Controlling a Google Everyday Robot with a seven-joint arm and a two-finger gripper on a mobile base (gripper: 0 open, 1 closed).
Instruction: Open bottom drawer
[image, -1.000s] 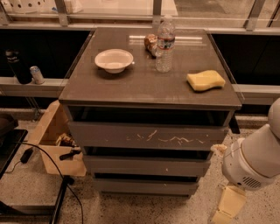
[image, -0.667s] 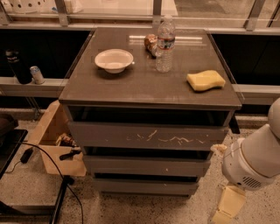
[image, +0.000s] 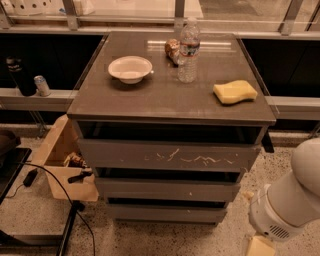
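Observation:
The bottom drawer (image: 167, 214) is the lowest, slimmest grey front of the cabinet, plain and without a handle. Its front sits about in line with the middle front (image: 167, 190) and the scratched taller front (image: 167, 156) above. My white arm (image: 292, 200) fills the lower right corner, to the right of the cabinet and apart from it. Of my gripper (image: 260, 246), only two pale beige pieces show, one at the bottom edge, below the arm's round joint, and one left of the joint, both right of the bottom drawer and not touching it.
On the cabinet top (image: 170, 102) stand a white bowl (image: 130, 68), a water bottle (image: 188, 50), a brown object (image: 172, 50) and a yellow sponge (image: 234, 92). A cardboard box (image: 62, 160) and black cables (image: 55, 187) lie on the floor to the left.

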